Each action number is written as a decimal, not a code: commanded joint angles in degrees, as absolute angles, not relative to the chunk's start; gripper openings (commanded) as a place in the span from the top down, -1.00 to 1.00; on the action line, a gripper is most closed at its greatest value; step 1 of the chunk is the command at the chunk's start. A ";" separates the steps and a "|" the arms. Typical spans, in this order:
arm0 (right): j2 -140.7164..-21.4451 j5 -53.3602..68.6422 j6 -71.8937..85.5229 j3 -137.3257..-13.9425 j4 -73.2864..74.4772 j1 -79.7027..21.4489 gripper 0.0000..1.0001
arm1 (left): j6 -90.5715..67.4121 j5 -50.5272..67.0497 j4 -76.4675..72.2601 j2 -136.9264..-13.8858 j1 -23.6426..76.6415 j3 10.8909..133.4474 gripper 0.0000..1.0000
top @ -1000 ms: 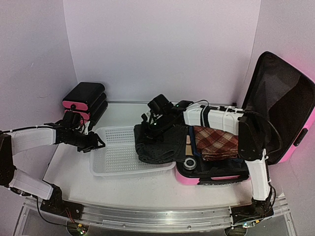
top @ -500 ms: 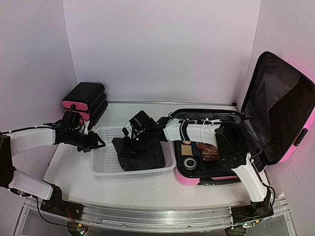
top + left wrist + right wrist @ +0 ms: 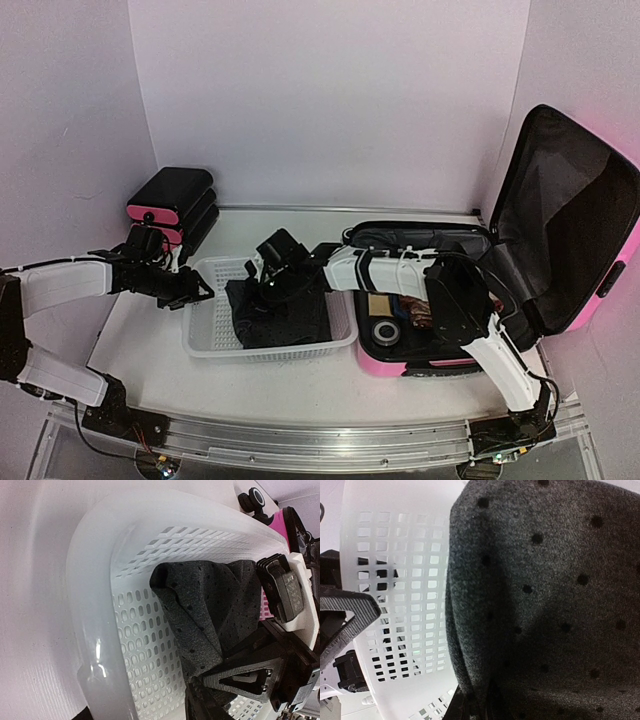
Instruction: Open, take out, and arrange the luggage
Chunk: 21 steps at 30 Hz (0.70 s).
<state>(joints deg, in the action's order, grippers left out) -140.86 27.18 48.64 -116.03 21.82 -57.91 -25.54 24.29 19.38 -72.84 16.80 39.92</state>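
Two arms work over one white table (image 3: pixel 300 385), closed in by pale walls (image 3: pixel 330 100) on the left, back and right, with a metal rail (image 3: pixel 300 440) along the near edge. At far left one small black drawer unit (image 3: pixel 170 205) with pink fronts stands against the wall, just behind the left gripper (image 3: pixel 200 293). That gripper reaches in from the left and is partly open at the left rim of the one white mesh basket (image 3: pixel 212 325), which lies flat at the middle of the table. Inside the basket is one dark grey cloth (image 3: pixel 285 318) with small black dots. It is bunched toward the right half, and bare mesh shows on the left. The right gripper (image 3: pixel 268 290) comes across from the right and is down in the basket with its jaws pinched together on that cloth. The wrist view is over half filled with the fabric. At far right the luggage (image 3: pixel 560 220), one glossy pink suitcase, lies open just beside the basket. Its base is flat on the table and its black-lined lid stands up against the right wall. Three things show in the base: a tan piece (image 3: pixel 378 304), a small ring-shaped thing (image 3: pixel 385 331) and a reddish plaid cloth (image 3: pixel 415 310), partly hidden by the right arm.
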 commanded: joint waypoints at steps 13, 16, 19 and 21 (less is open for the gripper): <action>-127.63 30.58 42.66 -118.58 33.57 -57.20 -0.51 | -22.75 22.82 22.34 -64.27 18.30 42.56 -0.32; -120.73 29.83 39.27 -112.58 34.40 -55.83 -0.53 | -22.19 21.42 23.21 -64.24 18.31 42.46 -0.35; -114.10 25.74 34.17 -107.26 38.58 -54.21 -0.55 | -21.50 20.90 24.05 -66.00 18.27 42.66 -0.43; -109.69 19.72 30.11 -103.74 42.47 -53.06 -0.61 | -21.51 20.37 24.36 -67.30 18.28 42.75 -0.52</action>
